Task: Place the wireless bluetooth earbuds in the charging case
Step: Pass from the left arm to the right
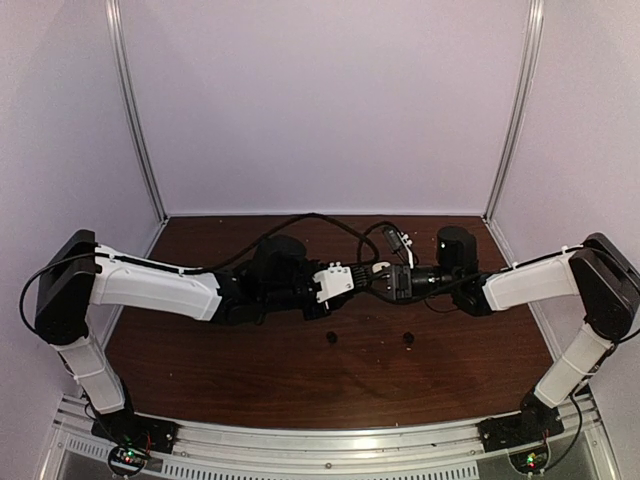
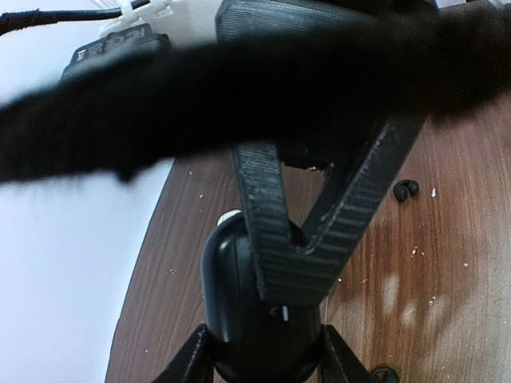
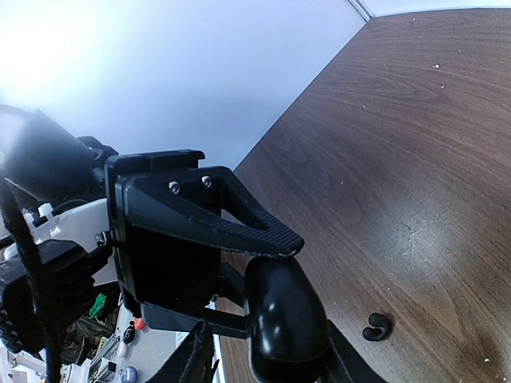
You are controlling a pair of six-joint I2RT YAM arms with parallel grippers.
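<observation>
Grip check: left fingers (image 2: 334, 361) pinch the black charging case (image 2: 239, 311) above the desk (image 1: 200, 370), long axis running out along them; right fingers (image 2: 275, 247) straddle its far end, clamped or not I cannot tell. Loose on the desk overhead, the black right earbud (image 1: 408, 340) and left earbud (image 1: 331, 338) lie at 5 and 7 o'clock from the right fingers; right arm looks nearer.

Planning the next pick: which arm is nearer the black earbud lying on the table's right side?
Right. The right arm passes just behind that earbud; the left arm stops farther off to its left.
</observation>
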